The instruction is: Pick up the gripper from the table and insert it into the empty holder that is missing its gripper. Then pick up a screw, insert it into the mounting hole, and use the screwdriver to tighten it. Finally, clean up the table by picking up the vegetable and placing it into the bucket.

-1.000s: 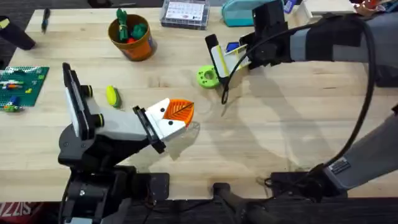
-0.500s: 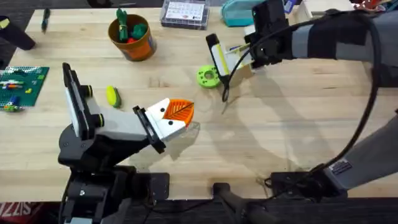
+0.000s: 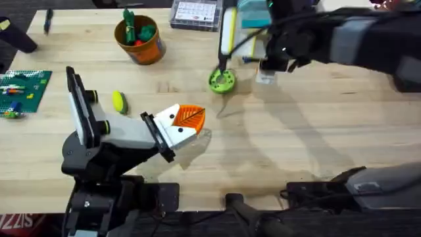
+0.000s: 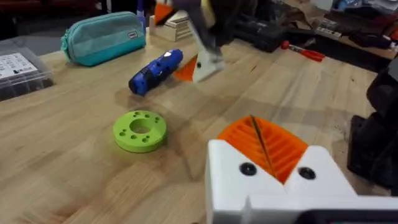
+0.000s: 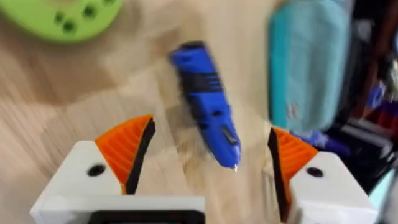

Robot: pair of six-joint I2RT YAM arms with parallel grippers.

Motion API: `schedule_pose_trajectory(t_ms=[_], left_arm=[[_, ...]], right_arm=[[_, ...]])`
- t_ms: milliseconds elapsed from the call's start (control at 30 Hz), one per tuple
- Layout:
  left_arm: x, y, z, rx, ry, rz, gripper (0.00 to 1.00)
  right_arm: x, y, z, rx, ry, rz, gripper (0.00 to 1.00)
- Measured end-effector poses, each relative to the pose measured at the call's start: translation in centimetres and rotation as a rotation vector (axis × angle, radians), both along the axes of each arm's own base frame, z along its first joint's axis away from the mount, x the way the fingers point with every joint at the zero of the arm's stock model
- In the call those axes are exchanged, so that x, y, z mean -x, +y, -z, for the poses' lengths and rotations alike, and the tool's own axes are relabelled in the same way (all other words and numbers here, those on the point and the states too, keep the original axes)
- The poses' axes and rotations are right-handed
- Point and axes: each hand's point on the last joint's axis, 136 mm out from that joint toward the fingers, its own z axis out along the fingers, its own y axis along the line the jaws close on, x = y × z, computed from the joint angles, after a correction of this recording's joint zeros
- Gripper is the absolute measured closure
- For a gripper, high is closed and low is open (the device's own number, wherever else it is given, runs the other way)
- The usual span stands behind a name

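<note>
At the far side of the wooden table (image 3: pixel 296 138), the right gripper (image 5: pixel 208 165) hangs with its orange-padded jaws spread wide and empty just above the blue screwdriver (image 5: pixel 206 106), which lies flat between the green holed disc (image 4: pixel 140 129) and the teal pouch (image 4: pixel 102 37). Nearer the bases, the left gripper (image 3: pixel 187 122) rests with its two orange pads pressed together around nothing. Rigid, smooth and round, the screwdriver looks light but liable to roll, so a hold across its mid-barrel, squarely between the ribbed pads, seems the safest.
</note>
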Motion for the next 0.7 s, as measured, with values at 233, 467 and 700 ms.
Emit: schedule_pose_trajectory(t_ms=[233,467,700], left_arm=[[0.0,0.0,0.0,0.000,0.000,0.000,0.994],[0.0,0.0,0.0,-0.002,-0.004,0.000,0.567],[0.0,0.0,0.0,0.000,-0.001,0.000,0.016]], right_arm=[[3.1,0.1,-8.0,-0.339,-0.114,0.270,0.008],[11.3,-3.9,-11.0,-0.565,-0.023,0.616,0.008],[15.5,-4.3,-13.0,-0.745,0.024,0.690,0.008]])
